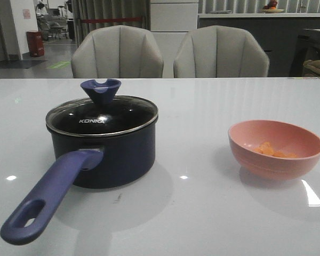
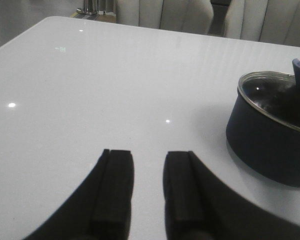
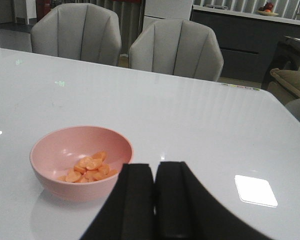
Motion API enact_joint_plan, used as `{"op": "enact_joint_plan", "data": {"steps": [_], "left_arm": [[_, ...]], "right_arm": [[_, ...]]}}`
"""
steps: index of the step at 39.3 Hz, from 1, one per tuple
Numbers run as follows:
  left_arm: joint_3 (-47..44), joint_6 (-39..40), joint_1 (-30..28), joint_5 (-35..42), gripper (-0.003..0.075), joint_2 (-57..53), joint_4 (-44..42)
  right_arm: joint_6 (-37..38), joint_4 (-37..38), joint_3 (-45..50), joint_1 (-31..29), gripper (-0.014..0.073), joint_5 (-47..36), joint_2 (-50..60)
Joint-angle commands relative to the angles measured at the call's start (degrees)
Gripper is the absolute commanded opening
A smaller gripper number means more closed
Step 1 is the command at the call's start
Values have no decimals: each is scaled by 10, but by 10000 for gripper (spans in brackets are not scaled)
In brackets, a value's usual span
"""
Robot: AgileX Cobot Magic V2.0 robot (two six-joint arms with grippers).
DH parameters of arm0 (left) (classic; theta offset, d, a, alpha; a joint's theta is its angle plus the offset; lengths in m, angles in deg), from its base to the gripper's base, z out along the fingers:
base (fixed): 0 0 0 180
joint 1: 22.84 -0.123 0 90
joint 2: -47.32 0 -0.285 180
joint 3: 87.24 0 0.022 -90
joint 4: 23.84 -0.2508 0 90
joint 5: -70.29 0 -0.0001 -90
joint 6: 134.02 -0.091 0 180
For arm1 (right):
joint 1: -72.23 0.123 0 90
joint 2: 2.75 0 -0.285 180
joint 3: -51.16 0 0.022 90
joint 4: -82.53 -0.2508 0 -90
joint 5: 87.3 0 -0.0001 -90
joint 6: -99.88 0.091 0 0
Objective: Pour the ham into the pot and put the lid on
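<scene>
I see the lid point(image 1: 102, 115) on the pot point(image 1: 104, 150), beyond my left fingers point(image 2: 114, 190); the ham point(image 3: 87, 169) in the bowl point(image 3: 80, 162) sits just beyond my right fingers point(image 3: 135, 200).

White "KONKA" lettering on the glass lid point(image 1: 102, 116) of the pot point(image 1: 109, 154).

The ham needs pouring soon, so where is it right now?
In the front view the ham lies inside the pink bowl on the table's right side, apart from the lidded pot on the left.
</scene>
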Motion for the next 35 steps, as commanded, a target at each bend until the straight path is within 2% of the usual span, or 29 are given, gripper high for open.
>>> {"op": "enact_joint_plan", "data": {"steps": [1, 35], "left_arm": [[-12, 2, 4, 49, 237, 6, 4], [-12, 2, 4, 49, 237, 6, -24]], "right_arm": [[-1, 7, -3, -3, 145, -42, 11], [-1, 7, -3, -3, 145, -42, 11]]}}
